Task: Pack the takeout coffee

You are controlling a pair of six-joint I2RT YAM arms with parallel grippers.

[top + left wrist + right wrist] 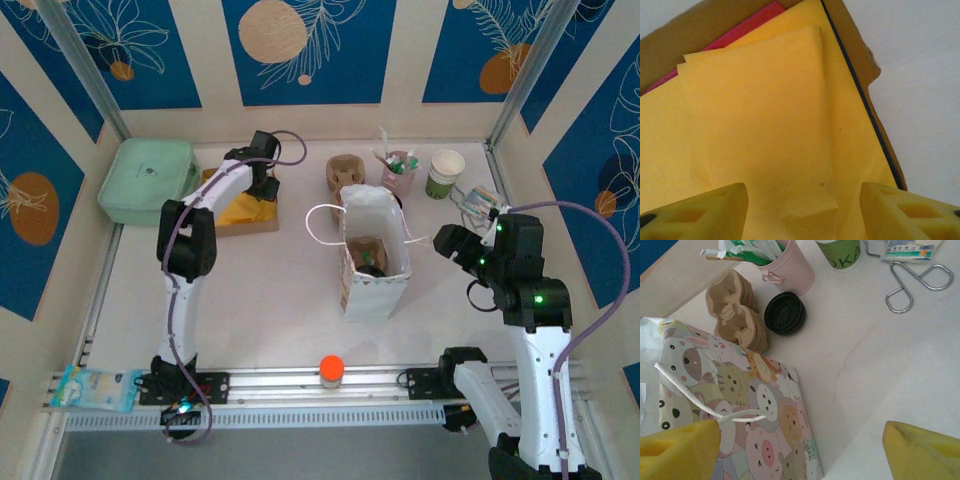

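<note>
Starting at your left gripper (802,202): its jaws stand apart with nothing between them, hanging close over the yellow paper (760,115) stacked in a brown tray (852,25). A pink sheet (745,29) peeks out at the stack's far edge. Whether the fingertips touch the paper you cannot tell, since the frame cuts them off. I judge this to be a reach for a sheet. Your next move calls for pinching the top sheet alone, without dragging the stack.

Your right gripper (800,442) is likewise released and empty, hovering over bare table. The animal-print paper bag (740,405) is just beside the finger at the left of its wrist view. Ahead of that gripper, past the bag's corner, a small stack of loose black lids lies on the table. It is just beside a stack of brown cardboard holders (737,315), with the pink cup (787,270) just beyond. By my reading the coffee is already in the bag.

These are only spare lids; there is no cup under them. In the top view the bag covers most of them, and the coffee sits inside the bag in a brown holder.
</note>
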